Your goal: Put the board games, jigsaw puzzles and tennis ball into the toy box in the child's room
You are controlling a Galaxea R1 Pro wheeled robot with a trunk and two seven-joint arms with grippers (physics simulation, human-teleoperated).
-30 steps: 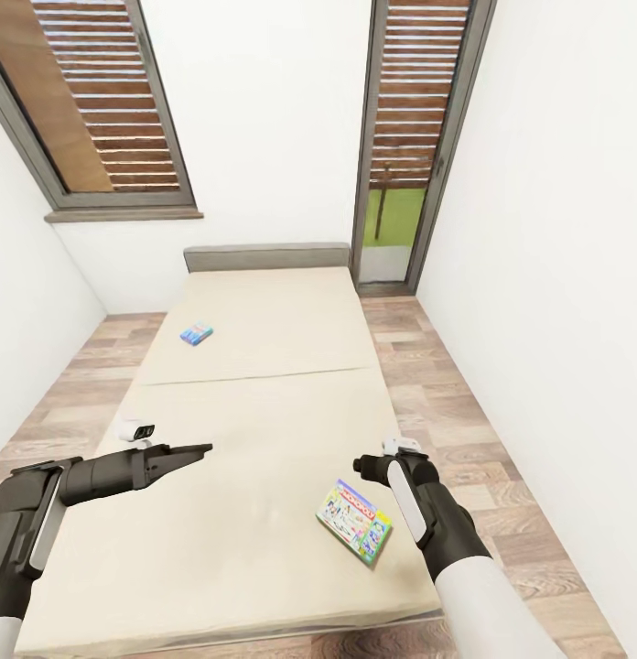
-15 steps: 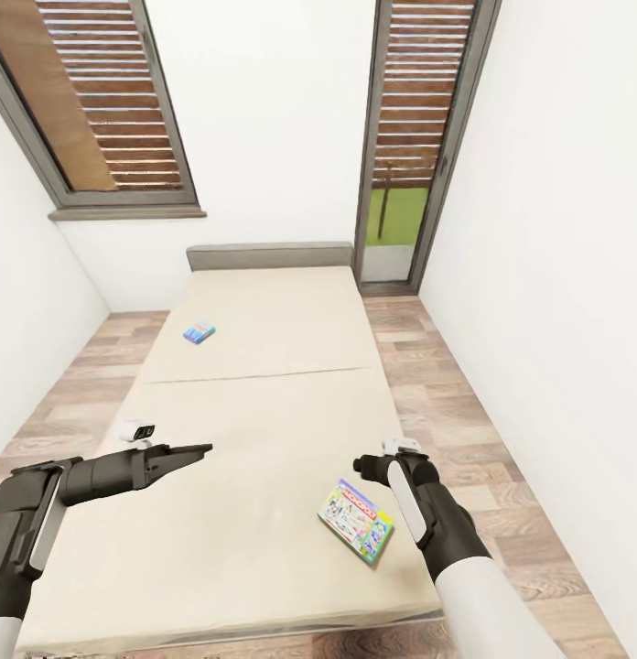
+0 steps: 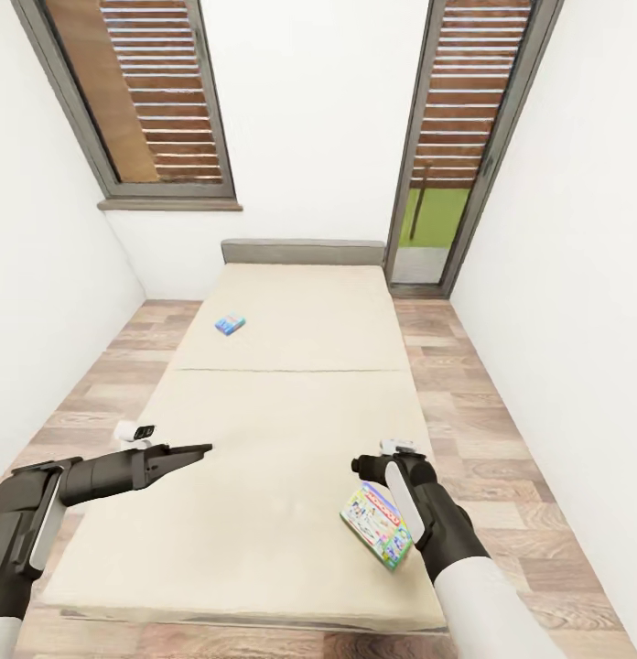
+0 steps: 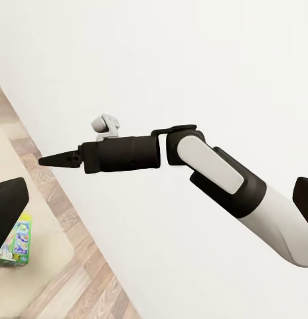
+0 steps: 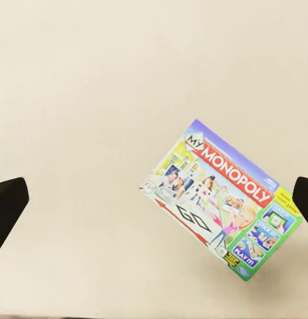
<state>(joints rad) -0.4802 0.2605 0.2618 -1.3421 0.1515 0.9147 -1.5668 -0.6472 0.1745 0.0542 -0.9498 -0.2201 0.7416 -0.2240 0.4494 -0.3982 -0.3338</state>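
My right tool hangs open just above the Monopoly box, flat on the bed. My left tool is open. Blue game lies far ahead.

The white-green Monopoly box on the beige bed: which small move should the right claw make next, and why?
Probably lower the right claw straight down over the white-green Monopoly box. The box lies flat near the edge of the beige bed, just below that claw, and the right wrist view shows it between the two spread fingertips, untouched. The small blue box lies much farther up the bed.
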